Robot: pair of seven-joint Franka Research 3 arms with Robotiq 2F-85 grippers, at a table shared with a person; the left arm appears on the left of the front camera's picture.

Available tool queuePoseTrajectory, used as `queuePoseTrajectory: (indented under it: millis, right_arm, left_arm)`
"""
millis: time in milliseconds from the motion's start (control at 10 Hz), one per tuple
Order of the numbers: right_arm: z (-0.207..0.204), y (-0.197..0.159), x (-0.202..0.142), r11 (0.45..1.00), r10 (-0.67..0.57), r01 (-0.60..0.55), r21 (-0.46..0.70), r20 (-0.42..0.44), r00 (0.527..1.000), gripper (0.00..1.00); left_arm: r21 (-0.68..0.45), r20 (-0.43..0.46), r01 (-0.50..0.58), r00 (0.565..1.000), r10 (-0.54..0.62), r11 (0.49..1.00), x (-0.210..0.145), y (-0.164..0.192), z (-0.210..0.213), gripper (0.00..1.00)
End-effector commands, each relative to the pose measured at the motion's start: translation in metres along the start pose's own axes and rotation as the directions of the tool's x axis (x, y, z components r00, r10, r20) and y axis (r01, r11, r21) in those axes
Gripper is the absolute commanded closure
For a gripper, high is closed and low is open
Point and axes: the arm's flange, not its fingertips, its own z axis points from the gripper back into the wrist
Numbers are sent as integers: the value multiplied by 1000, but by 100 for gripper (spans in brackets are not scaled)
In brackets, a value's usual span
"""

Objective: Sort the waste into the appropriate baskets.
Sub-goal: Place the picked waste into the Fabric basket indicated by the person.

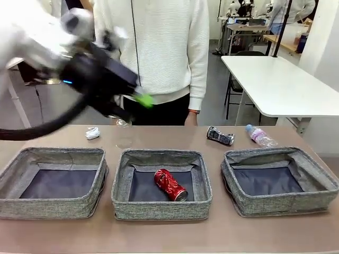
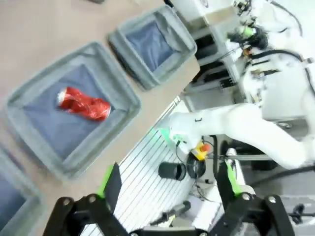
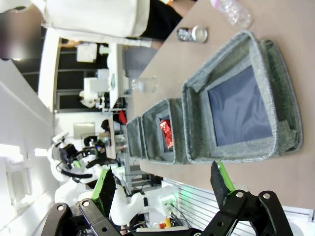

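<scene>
Brown table (image 1: 169, 233) carries three grey baskets in one row in the front view: the left basket (image 1: 53, 207), the middle basket (image 1: 161, 210) and the right basket (image 1: 280, 205). The crushed red can (image 1: 170, 185) lies on the bottom of the middle basket; the other two are empty. Behind them on the bare surface, the white paper wad (image 1: 92, 133) lies at 1 o'clock from the left basket. The clear plastic cup (image 1: 124, 136) stands at 11 o'clock from the middle basket. The crushed dark can (image 1: 220, 136) lies at 10 o'clock from the right basket and the small clear bottle (image 1: 259, 136) at 11 o'clock from it. A person (image 1: 153, 47) in a white sweater stands at the far edge. The left gripper (image 1: 143, 99), blurred, hangs high above the cup and hides part of the person.

From the left wrist, the left gripper (image 2: 170, 182) has its jaws wide apart with nothing between them. At 10 o'clock the red can (image 2: 83, 103) lies in the middle basket (image 2: 129, 101); the empty right basket (image 2: 184, 39) is at 12 o'clock, and the right arm (image 2: 256, 128) at 3 o'clock.

From the right wrist, the right gripper (image 3: 162, 183) is also fully spread and holds nothing. The right basket (image 3: 194, 113) is nearest, then the middle basket (image 3: 152, 132) with the red can (image 3: 167, 133), then the left basket (image 3: 133, 137). The dark can (image 3: 192, 33), the bottle (image 3: 231, 11) and the cup (image 3: 145, 84) are on the table beyond.
</scene>
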Motion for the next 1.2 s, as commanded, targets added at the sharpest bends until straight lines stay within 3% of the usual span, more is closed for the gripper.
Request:
queuePoseTrajectory:
  millis: [0, 200, 400, 500, 700, 800, 1100]
  right_arm:
    - [0, 2, 2, 999, 28, -28, 20, 11, 1000, 0]
    - [0, 2, 2, 999, 28, -28, 20, 11, 1000, 0]
    - [0, 2, 2, 999, 28, -28, 20, 11, 1000, 0]
    - [0, 2, 2, 999, 28, -28, 20, 11, 1000, 0]
    - [0, 2, 2, 999, 28, -28, 20, 11, 1000, 0]
    - [0, 2, 2, 999, 28, -28, 20, 11, 1000, 0]
    - [0, 2, 2, 999, 28, -28, 20, 11, 1000, 0]
  left_arm:
    - [50, 60, -177, 983, 174, 983, -12, 93, 90, 0]
    - [-34, 237, -305, 923, 305, 952, -51, 138, 146, 0]
    - [-138, 357, -409, 829, 431, 902, -121, 188, 170, 0]
    - [-243, 400, -454, 758, 515, 857, -159, 217, 168, 0]
    - [-490, 404, -558, 536, 741, 670, -208, 257, 151, 0]
    - [-234, 382, -531, 720, 579, 815, -173, 230, 177, 0]
    - [-234, 382, -531, 720, 579, 815, -173, 230, 177, 0]
